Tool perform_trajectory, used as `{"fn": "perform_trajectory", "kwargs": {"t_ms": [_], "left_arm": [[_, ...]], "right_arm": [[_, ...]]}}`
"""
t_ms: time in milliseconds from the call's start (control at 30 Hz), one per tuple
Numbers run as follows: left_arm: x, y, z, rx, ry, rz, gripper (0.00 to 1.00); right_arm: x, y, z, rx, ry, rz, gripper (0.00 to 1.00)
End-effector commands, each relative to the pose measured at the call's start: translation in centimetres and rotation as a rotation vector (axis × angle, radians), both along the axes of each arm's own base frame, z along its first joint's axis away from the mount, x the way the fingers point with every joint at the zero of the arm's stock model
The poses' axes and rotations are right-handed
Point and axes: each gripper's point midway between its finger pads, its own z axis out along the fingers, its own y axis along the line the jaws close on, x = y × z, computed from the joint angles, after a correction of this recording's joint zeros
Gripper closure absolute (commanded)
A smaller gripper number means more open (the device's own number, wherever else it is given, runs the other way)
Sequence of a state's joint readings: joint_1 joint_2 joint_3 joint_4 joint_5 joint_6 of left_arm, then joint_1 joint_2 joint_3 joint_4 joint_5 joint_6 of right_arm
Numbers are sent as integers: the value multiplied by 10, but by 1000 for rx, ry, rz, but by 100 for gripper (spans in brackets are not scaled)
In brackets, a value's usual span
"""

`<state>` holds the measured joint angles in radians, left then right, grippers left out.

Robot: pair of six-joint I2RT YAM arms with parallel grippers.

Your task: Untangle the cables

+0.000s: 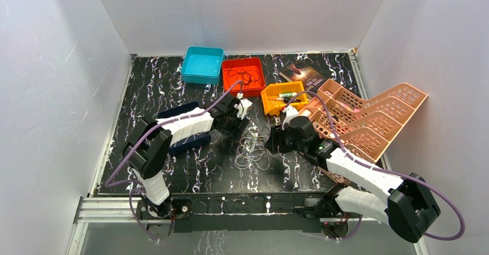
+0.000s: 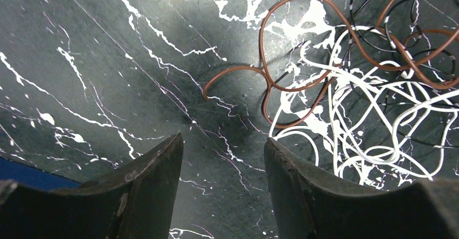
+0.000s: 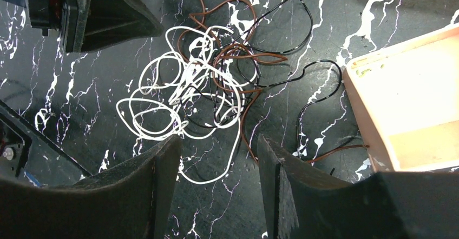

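Note:
A tangle of thin white, brown and black cables (image 1: 252, 150) lies on the black marbled table between the two arms. In the left wrist view the cables (image 2: 373, 87) lie up and right of my open, empty left gripper (image 2: 223, 144), with a brown wire end (image 2: 206, 94) just ahead of the jaws. In the right wrist view the cables (image 3: 200, 87) lie just ahead of my open, empty right gripper (image 3: 218, 141); a white loop (image 3: 216, 177) reaches between its fingers. In the top view the left gripper (image 1: 237, 129) and right gripper (image 1: 271, 142) flank the heap.
At the back stand a blue tray (image 1: 203, 64), a red tray (image 1: 243, 75) holding more wires and an orange tray (image 1: 282, 97). Pink baskets (image 1: 369, 119) lie at right, the nearest edge showing in the right wrist view (image 3: 411, 104). A dark blue tray (image 1: 185, 139) sits under the left arm.

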<state>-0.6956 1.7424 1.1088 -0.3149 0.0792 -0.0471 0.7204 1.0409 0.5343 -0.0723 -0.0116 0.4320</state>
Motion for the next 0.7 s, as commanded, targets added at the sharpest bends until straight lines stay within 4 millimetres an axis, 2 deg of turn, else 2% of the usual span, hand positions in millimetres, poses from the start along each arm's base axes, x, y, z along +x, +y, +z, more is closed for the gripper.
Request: {"fn": "perform_trajectory", "kwargs": {"t_ms": [0,267,367,500,567,600,667], "left_arm": [[14,-14,23,-34,-77,-91,47],[18,-28,12,-60,-57,-150,55],[19,-31,6,-57,-40,-155,61],[19,-30,1,-37,-17,-150,77],[21,-30,3,-34,-21,-138,95],[22,-30,5,-36,-25,-132,100],[23,-30,11,-41,-41,-127,100]], "right_arm": [[7,13,27,48,-59,38,38],[4,11,27,58,-52,35,38],[3,10,29,63,-53,31,38],[2,9,29,65,-53,28,38],[2,10,28,65,-50,26,38],[2,10,28,67,-48,29,38],[1,11,28,70,-44,33,38]]}}
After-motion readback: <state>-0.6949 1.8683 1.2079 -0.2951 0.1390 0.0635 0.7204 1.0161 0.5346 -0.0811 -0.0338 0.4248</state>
